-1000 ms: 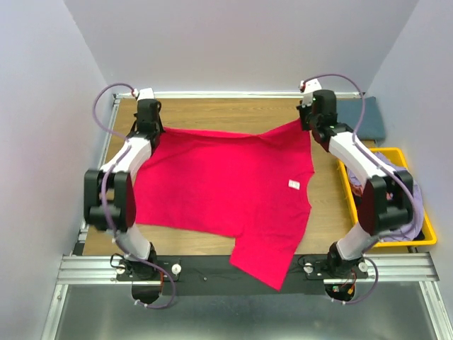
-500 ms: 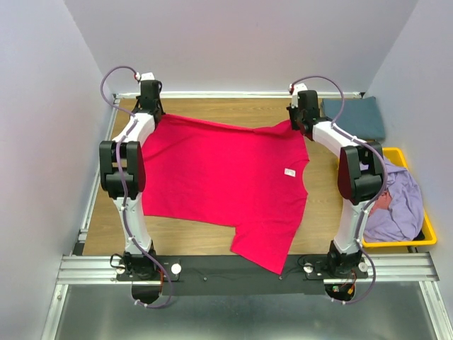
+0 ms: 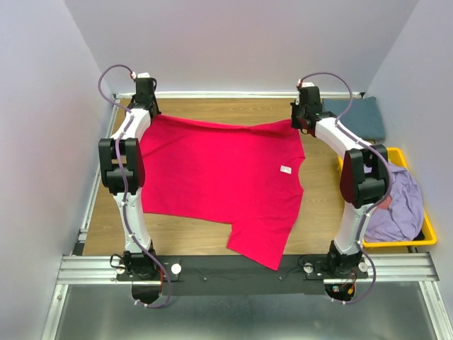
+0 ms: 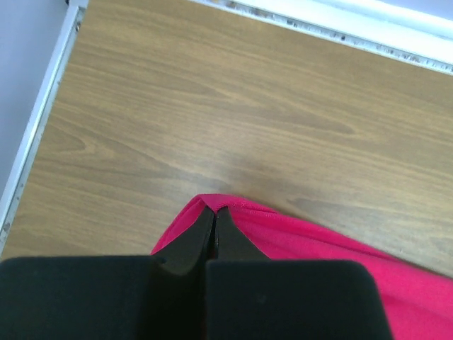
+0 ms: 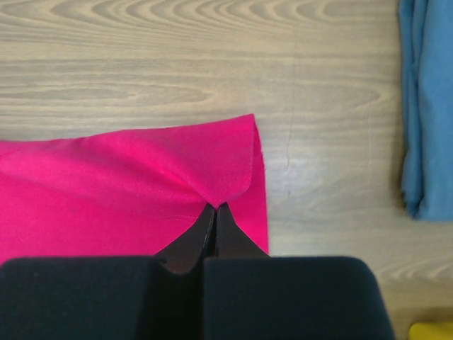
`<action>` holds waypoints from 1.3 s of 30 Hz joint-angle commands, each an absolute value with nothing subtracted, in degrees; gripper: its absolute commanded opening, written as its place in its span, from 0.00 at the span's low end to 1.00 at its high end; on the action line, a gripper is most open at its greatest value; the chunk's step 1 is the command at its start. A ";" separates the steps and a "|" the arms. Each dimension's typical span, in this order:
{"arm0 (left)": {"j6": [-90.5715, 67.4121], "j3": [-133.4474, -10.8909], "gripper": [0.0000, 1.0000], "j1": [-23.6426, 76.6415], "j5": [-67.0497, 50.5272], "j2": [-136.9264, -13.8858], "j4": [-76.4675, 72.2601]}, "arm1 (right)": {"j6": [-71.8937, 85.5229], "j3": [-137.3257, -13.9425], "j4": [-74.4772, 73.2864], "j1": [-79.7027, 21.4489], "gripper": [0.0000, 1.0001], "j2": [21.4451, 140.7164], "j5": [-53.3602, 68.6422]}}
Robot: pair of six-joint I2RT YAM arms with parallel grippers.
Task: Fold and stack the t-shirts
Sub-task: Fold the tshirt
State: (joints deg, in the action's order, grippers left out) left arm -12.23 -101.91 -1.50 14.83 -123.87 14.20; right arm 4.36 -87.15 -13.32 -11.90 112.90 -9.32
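At the far edge of the worktop, the left claw is pinched shut on one corner of the crimson shirt, its two black tips meeting right over the cloth's edge. The right claw is likewise clamped on the shirt's other far corner, where a small flap of cloth curls over just ahead of the tips.

From both claws the shirt runs back toward the arm bases, spread mostly flat. The neck notch and a small white tag sit on the right side, so I judge the long axis to lie left to right, collar toward the right arm and hem toward the left. Each arm is nearest its own corner, and any fold would have to carry that far edge toward the near one. One sleeve drapes past the near edge of the worktop over the black rail.

Just right of the right claw, apart from the crimson cloth, lies a blue-grey shirt, seemingly folded. A lavender shirt is heaped in the yellow bin at the right.

Whether another shirt lies under the lavender one is hard to make out, since the right arm crosses the bin. The wrist views show the gripped corners, not what is in the bin.
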 commanded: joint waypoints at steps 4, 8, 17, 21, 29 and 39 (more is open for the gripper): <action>-15.64 -103.80 0.00 -2.99 12.92 -123.49 19.77 | 15.19 -86.40 -21.87 -11.69 0.01 106.36 -5.28; -16.87 -104.33 0.00 -3.34 12.83 -122.26 22.85 | 18.36 -85.96 -24.52 -11.60 0.01 104.42 -2.91; -18.54 -102.13 0.00 -3.52 12.13 -120.41 26.54 | 23.55 -80.60 -29.53 -11.69 0.01 100.64 1.40; -19.42 -101.08 0.00 -3.52 13.88 -118.22 28.03 | 24.43 -78.49 -30.50 -11.69 0.01 98.97 2.37; -20.48 -96.95 0.00 -4.48 15.03 -114.61 27.95 | 25.40 -76.29 -33.48 -11.69 0.01 96.33 3.25; -20.04 -95.19 0.00 -4.92 15.21 -112.06 28.56 | 26.28 -74.01 -36.82 -11.69 0.01 92.46 4.65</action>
State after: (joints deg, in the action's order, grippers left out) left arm -19.77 -96.88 -4.12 13.47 -114.87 27.88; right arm 25.10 -75.66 -33.67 -11.90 94.98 2.96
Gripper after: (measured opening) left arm 0.008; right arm 0.012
